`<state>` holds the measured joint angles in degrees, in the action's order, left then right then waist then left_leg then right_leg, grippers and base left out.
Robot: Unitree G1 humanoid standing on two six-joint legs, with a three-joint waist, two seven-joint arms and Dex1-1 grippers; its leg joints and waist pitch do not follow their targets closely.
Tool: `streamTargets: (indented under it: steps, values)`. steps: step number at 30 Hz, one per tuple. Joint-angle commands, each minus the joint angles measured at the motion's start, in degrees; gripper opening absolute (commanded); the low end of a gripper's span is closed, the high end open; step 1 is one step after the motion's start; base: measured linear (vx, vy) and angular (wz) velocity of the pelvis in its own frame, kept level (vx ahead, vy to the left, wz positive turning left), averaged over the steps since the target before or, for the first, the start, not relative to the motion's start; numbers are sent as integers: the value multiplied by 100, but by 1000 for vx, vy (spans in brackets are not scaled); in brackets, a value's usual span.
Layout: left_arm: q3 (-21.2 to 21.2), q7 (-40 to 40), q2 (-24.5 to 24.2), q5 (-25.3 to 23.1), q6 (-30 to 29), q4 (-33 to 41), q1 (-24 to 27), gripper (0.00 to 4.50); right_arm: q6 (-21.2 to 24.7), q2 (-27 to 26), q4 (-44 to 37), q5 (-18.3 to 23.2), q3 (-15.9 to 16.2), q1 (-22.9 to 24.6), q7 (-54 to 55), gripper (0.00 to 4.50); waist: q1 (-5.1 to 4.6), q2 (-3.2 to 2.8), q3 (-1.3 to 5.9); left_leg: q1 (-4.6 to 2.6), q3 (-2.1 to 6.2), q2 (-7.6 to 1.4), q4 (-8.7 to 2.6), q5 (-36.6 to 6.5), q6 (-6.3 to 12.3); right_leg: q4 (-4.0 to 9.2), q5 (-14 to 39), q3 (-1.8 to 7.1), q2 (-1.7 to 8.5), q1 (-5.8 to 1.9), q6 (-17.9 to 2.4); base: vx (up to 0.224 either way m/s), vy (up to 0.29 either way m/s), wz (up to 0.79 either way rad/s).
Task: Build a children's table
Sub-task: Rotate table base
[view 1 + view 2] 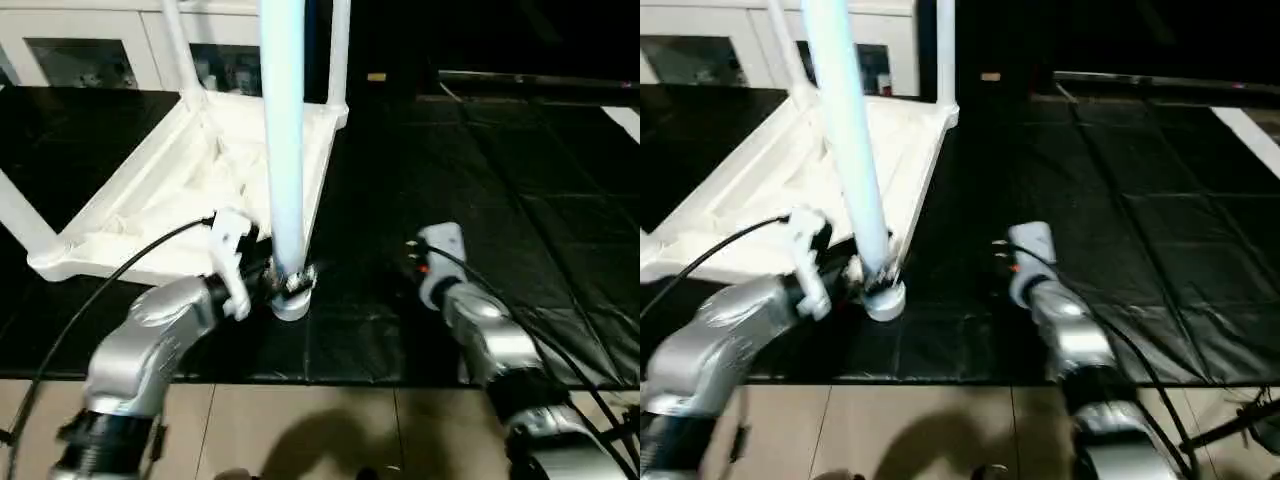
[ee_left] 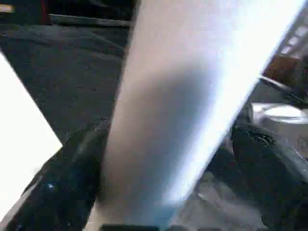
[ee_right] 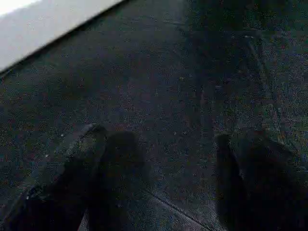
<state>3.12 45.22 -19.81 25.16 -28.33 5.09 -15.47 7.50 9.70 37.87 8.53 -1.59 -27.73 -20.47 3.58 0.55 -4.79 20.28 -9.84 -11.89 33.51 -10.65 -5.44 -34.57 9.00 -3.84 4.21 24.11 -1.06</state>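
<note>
The children's table lies upside down on the black mat, its ribbed white underside (image 1: 170, 200) facing up. White legs stand in its corner sockets: one at the left (image 1: 20, 225), two at the back (image 1: 178, 45) (image 1: 340, 50). The near right leg (image 1: 283, 150) rises from its round socket (image 1: 290, 305). My left gripper (image 1: 282, 280) is open low around this leg, with one black finger (image 2: 72, 187) on each side of the leg (image 2: 183, 96). My right gripper (image 3: 159, 178) hovers open over bare mat to the right of the table, with nothing between its fingers.
A white glass-door cabinet (image 1: 80, 45) stands behind the table. The black mat (image 1: 500, 180) stretches wide to the right. Tan floor tiles (image 1: 300, 430) run along the near edge. Black cables trail over both silver forearms.
</note>
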Motion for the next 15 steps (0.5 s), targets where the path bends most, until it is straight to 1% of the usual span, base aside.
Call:
streamTargets:
  steps: [1, 2, 3, 4, 5, 6, 7, 9, 10, 11, 12, 13, 14, 15]
  values:
    - [231, 339, -142, 100, -43, 145, 95, 443, 4, 106, -321, 159, -49, 97, -295, 450, 16, -45, 436, 6, -34, -58, -371, -1071, 208, 333, 1058, 245, 261, -351, -1183, 0, 0, 0]
    - [327, 634, -421, -5, 56, 19, 94, 443, -11, 256, -655, 250, 4, 252, -649, 450, 20, -52, 436, 2, -32, -60, -372, -1091, 202, 340, 1131, 243, 264, -355, -1171, 0, 0, 0]
    - [350, 717, -505, -53, 93, -39, 80, 443, -4, 305, -756, 275, 27, 298, -756, 450, 39, -54, 434, -2, -25, -54, -376, -1127, 223, 360, 1230, 241, 261, -361, -1107, 0, 0, 0]
    - [406, 953, -751, -252, 232, -284, -12, 443, 24, 467, -1053, 326, 126, 434, -1070, 450, 25, -47, 429, -1, -25, -56, -384, -1141, 233, 357, 1265, 245, 258, -360, -1086, 0, 0, 0]
    - [423, 1026, -830, -322, 279, -370, -48, 443, 33, 521, -1147, 337, 161, 478, -1169, 450, 31, -51, 410, -15, -28, -43, -392, -1208, 256, 403, 1434, 241, 239, -349, -1003, 0, 0, 0]
    - [526, 1154, -1066, -664, 531, -737, -224, 427, 34, 712, -1409, 337, 302, 600, -1497, 450, 22, -72, 422, -13, -23, -47, -390, -1214, 216, 383, 1487, 248, 256, -358, -986, 0, 0, 0]
    - [587, 1225, -1202, -875, 681, -950, -331, 417, 35, 824, -1565, 331, 379, 673, -1694, 450, 30, -65, 409, -25, -19, -41, -399, -1277, 235, 429, 1633, 238, 240, -344, -920, 0, 0, 0]
    - [692, 1264, -1358, -1180, 918, -1294, -515, 409, 72, 974, -1754, 339, 465, 758, -1946, 450, 29, -66, 407, -31, -7, -37, -406, -1397, 188, 458, 1914, 241, 251, -347, -797, 0, 0, 0]
    - [720, 1274, -1385, -1229, 965, -1346, -544, 402, 84, 996, -1784, 343, 474, 770, -1984, 450, 27, -68, 418, -34, -1, -49, -399, -1403, 153, 433, 1898, 246, 266, -347, -816, 0, 0, 0]
    - [1011, 1408, -1643, -1686, 1376, -1851, -840, 382, 192, 1221, -2085, 383, 571, 886, -2353, 450, 46, -78, 413, -52, 8, -39, -406, -1516, 153, 470, 2124, 245, 264, -342, -767, 0, 0, 0]
    - [1115, 1467, -1723, -1822, 1490, -2018, -946, 382, 220, 1296, -2172, 394, 602, 913, -2471, 450, 48, -95, 422, -64, 7, -57, -405, -1513, 134, 452, 2036, 259, 280, -328, -813, 0, 0, 0]
    - [1210, 1575, -1801, -1906, 1600, -2180, -1061, 371, 291, 1390, -2322, 428, 638, 964, -2628, 450, 39, -79, 406, -57, 5, -51, -407, -1547, 134, 464, 2057, 252, 269, -322, -821, 0, 0, 0]
    - [1210, 1575, -1801, -1906, 1600, -2180, -1061, 371, 291, 1390, -2322, 428, 638, 964, -2628, 450, 40, -74, 399, -31, 15, -38, -407, -1572, 115, 465, 2194, 247, 274, -354, -766, 0, 0, 0]
    - [1261, 1639, -1840, -1936, 1652, -2274, -1133, 354, 339, 1447, -2411, 452, 656, 993, -2723, 450, 36, -79, 406, -21, 22, -45, -410, -1538, 94, 464, 2286, 246, 295, -356, -757, 0, 0, 0]
